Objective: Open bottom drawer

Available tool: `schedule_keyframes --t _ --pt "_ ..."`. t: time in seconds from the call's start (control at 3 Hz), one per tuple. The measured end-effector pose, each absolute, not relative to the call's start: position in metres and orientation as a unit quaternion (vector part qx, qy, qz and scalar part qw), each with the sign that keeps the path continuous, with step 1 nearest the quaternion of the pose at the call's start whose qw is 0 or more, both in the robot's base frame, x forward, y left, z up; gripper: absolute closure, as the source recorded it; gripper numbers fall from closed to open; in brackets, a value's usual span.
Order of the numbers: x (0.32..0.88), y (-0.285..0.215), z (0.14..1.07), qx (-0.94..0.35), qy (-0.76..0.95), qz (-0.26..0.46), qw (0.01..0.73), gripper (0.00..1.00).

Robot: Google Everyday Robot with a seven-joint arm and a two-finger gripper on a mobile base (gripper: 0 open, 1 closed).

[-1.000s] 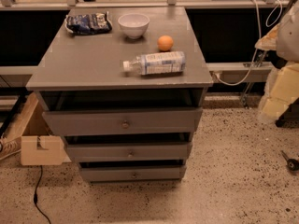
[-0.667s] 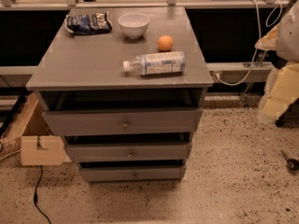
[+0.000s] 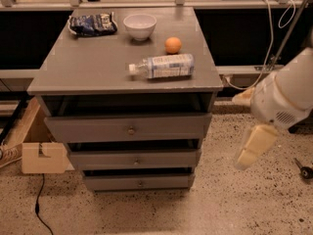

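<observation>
Well left of the gripper (image 3: 252,148) and slightly lower sits the bottom drawer (image 3: 139,182), the lowest front in the grey cabinet (image 3: 88,67). The gripper hangs apart from the cabinet's right side, pointing down; it is wide open.

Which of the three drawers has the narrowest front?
The bottom drawer, lowest of the stack; both above are wider. The gripper hangs apart, to its right.

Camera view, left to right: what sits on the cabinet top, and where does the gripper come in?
chip bag → white bowl → bottle → orange → gripper, off the cabinet's right side, apart from the bottom drawer.
</observation>
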State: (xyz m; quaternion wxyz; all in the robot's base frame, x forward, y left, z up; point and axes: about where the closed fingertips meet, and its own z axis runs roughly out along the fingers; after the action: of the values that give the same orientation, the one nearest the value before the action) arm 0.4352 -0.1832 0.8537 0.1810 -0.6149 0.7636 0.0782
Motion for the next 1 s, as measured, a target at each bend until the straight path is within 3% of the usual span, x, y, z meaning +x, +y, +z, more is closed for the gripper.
schedule_keyframes --t 0.33,1.0 --pt "0.424 -0.137 0.75 -0.617 0.746 0.166 0.19 0.0" --pt "0.423 -0.137 0.705 -0.623 0.738 0.174 0.19 0.0"
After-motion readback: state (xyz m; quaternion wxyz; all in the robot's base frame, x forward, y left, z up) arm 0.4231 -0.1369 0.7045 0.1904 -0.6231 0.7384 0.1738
